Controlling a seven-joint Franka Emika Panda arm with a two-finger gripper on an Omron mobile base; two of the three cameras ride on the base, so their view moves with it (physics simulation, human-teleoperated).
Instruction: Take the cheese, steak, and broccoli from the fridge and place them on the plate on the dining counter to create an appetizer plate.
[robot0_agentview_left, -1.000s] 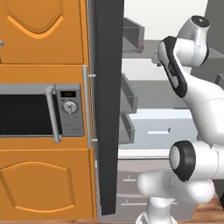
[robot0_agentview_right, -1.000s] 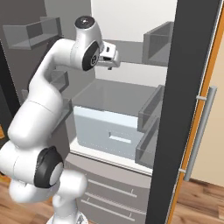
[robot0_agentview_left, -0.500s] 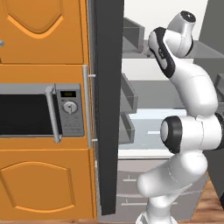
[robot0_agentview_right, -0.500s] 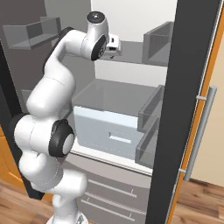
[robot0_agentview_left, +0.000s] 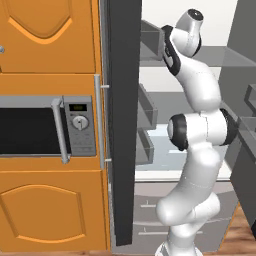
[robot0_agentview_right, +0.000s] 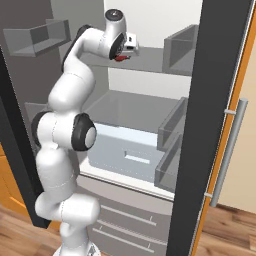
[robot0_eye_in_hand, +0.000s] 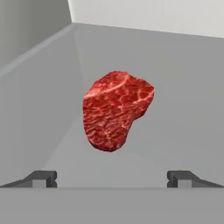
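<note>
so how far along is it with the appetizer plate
Done so far: the fridge door stands open and the arm has reached up to an upper shelf. In hand: the open gripper faces the steak lying on that shelf, fingertips apart and not touching it. Left: grasp the steak and carry it to the plate.

Marbled, moist-looking red steak (robot0_eye_in_hand: 117, 110), smooth matt grey fridge (robot0_eye_in_hand: 183, 87) shelf, glossy orange cabinet (robot0_agentview_left: 50, 210)
</note>
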